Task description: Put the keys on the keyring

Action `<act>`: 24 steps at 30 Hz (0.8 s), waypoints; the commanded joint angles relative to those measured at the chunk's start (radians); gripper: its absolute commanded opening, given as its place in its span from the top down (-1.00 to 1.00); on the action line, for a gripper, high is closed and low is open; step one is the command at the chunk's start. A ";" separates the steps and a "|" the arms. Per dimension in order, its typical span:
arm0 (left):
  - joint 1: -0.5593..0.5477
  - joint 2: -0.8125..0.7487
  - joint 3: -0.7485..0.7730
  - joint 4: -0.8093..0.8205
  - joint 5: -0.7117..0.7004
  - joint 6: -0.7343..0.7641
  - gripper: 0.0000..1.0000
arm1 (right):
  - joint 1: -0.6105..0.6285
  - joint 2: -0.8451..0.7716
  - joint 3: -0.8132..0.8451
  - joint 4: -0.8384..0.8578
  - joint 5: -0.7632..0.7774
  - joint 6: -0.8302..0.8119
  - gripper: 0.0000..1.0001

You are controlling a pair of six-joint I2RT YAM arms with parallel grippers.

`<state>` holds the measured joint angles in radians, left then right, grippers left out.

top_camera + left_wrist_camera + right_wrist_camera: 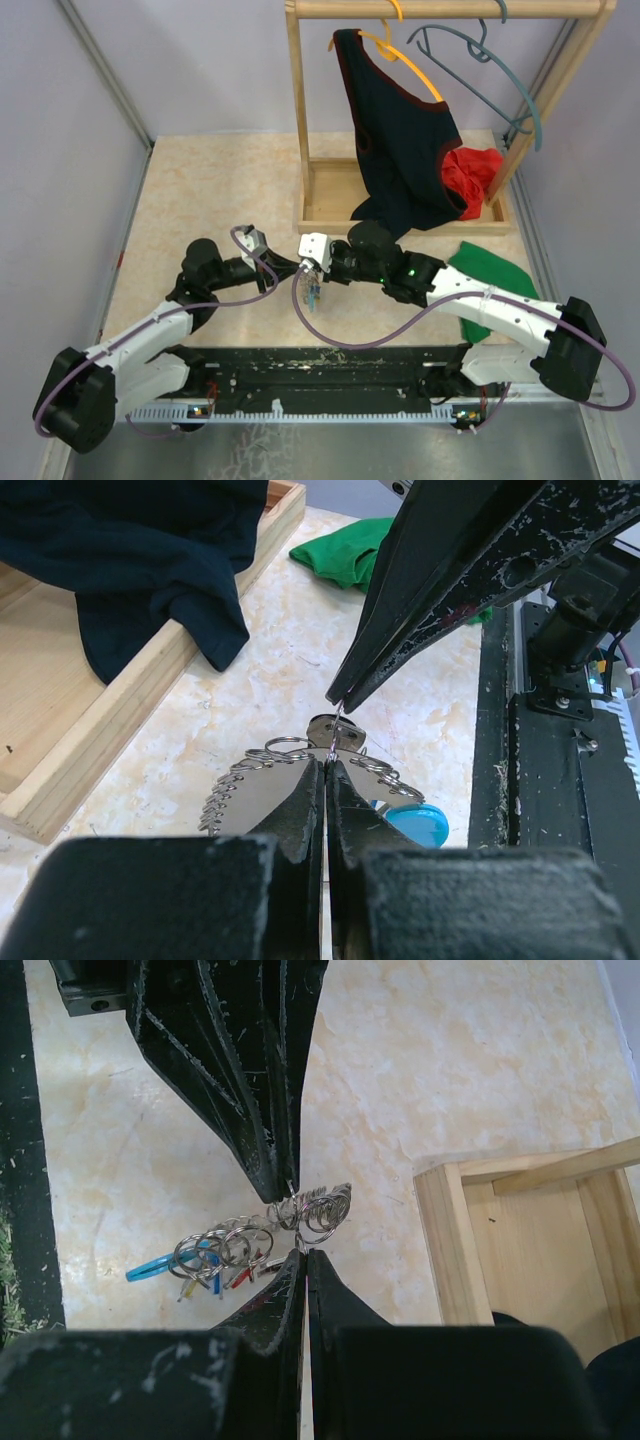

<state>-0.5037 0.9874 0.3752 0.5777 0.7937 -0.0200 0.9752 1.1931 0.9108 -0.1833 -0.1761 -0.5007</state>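
Both pairs of fingers are shut and meet tip to tip over the middle of the worktop [220,180]. The left fingers [300,810] and the right fingers [272,1300] each pinch the thin wire of the keyring [318,1208], whose coil spans the small gap between them. Its long axis runs toward the near edge. The rest trails toward the near edge, ending at the light-blue section [150,1267], with the keys [225,1278] bunched just beside it. We judge neither arm nearer, since both are touching it. We cannot tell whether the keys are threaded. The worktop beneath is bare; the wooden tray [330,190] sits far and right, well apart, and the green cloth [485,275] lies beside the right arm.
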 commanded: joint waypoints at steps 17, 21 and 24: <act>0.001 -0.006 -0.016 0.059 0.028 0.034 0.99 | 0.019 -0.018 0.026 -0.001 -0.007 0.025 1.00; -0.001 -0.009 -0.016 0.059 0.029 0.035 0.99 | 0.019 -0.026 0.024 -0.001 -0.012 0.031 1.00; -0.001 -0.006 -0.015 0.059 0.034 0.035 0.99 | 0.019 -0.032 0.023 0.013 -0.024 0.034 1.00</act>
<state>-0.5037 0.9924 0.3653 0.6064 0.8124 0.0013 0.9752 1.1931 0.9108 -0.2089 -0.1848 -0.4862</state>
